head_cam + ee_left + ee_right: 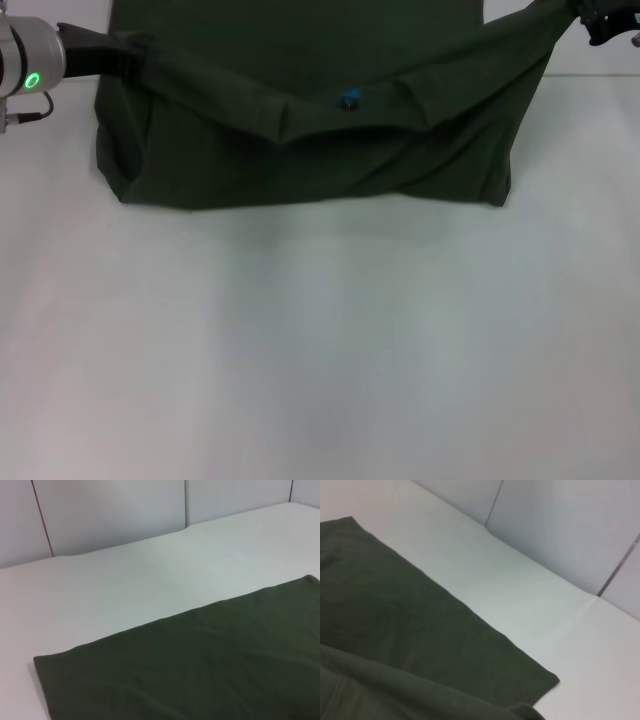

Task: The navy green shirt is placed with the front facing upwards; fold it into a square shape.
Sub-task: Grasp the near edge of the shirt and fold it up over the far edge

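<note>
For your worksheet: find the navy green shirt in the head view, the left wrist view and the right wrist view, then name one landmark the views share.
Head view: the navy green shirt fills the upper half, its raised edge held between both arms.
Left wrist view: it covers the lower part, flat on the white table.
Right wrist view: it fills the lower left.
Shared landmark: the white table; both wrist views also show the panelled wall.

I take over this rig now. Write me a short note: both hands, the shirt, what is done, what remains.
Left hand: at the far left, gripping the navy green shirt by one corner of its lifted edge.
Right hand: at the far right, holding the other corner.
Shirt: on the white table, near part hanging between the hands, blue neck label mark visible.
Done: edge picked up, first fold underway.
Left: lay it down, finish the square.
</note>
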Motion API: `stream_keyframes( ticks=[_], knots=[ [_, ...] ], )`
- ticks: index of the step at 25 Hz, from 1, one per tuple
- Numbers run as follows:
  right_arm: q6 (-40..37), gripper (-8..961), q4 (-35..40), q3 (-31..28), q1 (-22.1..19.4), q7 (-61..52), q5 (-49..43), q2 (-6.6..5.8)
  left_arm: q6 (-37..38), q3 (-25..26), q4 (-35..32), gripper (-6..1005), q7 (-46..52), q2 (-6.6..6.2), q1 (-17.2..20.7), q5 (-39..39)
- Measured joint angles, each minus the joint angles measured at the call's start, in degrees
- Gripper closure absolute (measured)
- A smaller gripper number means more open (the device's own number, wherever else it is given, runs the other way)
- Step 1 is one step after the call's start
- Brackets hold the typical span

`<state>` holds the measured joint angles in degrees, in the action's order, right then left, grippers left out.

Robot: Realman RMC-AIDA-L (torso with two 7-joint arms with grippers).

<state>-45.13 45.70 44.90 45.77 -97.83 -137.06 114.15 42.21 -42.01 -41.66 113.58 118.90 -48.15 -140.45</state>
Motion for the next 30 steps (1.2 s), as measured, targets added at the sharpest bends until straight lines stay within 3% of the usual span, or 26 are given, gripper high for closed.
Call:
stream_keyframes(
  ticks=[13,18,21,26,30],
  knots=[
    [-0.7,894,-1.4,0.2,1.0,1.0,0.7,0.32,-0.9,0.0,1.9,962,-1.4,0.05,-1.0,-0.2],
    [-4.9,892,-0.6,0.3,1.1,-2.7,0.5,0.81,-0.9,0.0,1.9,962,-1.4,-0.02,-1.0,0.0],
    [-9.1,891,4.4,1.2,0.2,-8.2,-1.0,1.76,-0.5,0.0,1.6,962,-1.3,-0.11,-0.8,0.1],
    [-10.9,889,15.3,4.3,-2.9,-16.3,-6.7,5.16,-0.5,0.1,1.5,962,-1.3,-0.21,-0.7,0.1],
    [-10.0,888,13.4,4.8,-2.7,-18.1,-7.7,4.4,-0.8,0.0,1.7,961,-1.6,0.04,-0.8,0.1]
  ],
)
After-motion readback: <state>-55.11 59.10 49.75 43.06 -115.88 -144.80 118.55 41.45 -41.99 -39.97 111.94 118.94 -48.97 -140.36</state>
